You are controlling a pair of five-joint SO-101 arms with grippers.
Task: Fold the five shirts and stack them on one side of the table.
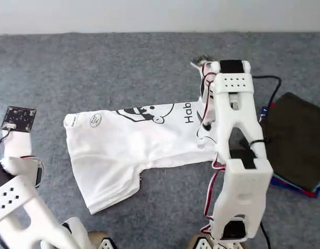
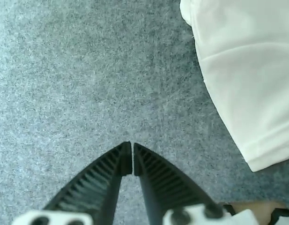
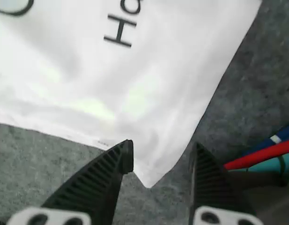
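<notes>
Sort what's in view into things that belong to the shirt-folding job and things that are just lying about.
Belongs to the job:
white shirt, spread out on the table
stack of folded shirts, dark one on top, beside the right arm
right gripper, fingers open over the white shirt's corner
left gripper, fingers shut above bare cover

Just there:
grey table cover

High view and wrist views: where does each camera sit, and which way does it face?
High view: above the table, facing down on white shirt, folded stack, both arms.
Left wrist view: on the left arm, facing grey carpet past the shut left gripper.
Right wrist view: on the right arm, facing the shirt's corner past the open right gripper.
Shared: all show the white shirt.
</notes>
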